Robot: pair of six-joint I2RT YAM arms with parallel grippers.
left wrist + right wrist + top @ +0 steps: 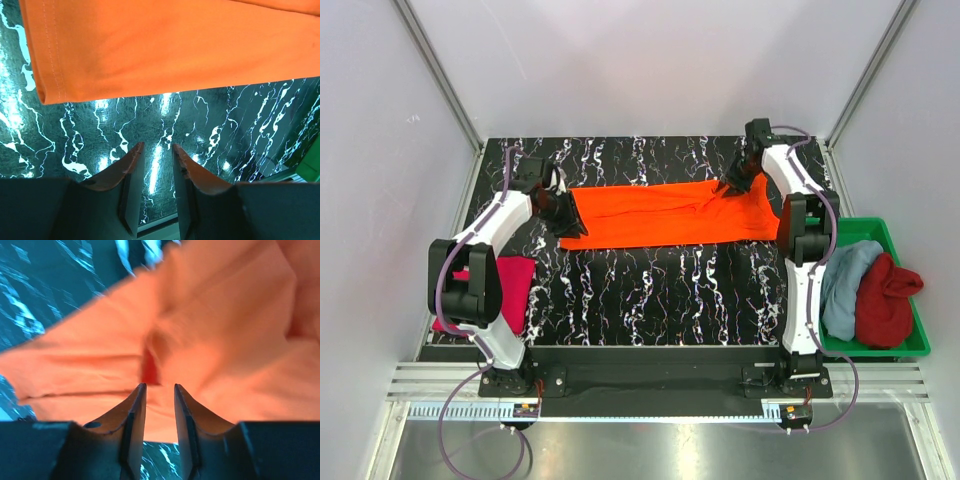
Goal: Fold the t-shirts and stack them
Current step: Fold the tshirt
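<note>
The left pincer (156,146) hangs over the dark marbled table (650,290) just off the left end of the orange shirt (670,213). Its jaws are a narrow slit apart, with only bare tabletop showing between them. It pinches nothing and is clear of the cloth.

The right pincer (157,386) sits over the far edge of the orange shirt, toward its right end. Its jaws are also slightly parted, and rumpled cloth shows through the gap. That view is blurred, but no fold seems caught between the tips.

The orange shirt lies flat as a long strip on the far half of the table. Its long axis runs left to right, with a stitched hem at the left end.

A pink shirt (510,285) lies at the near left edge. A light blue shirt (842,280) and a dark red shirt (885,300) are bunched side by side in the green tray (910,345) at the right.
</note>
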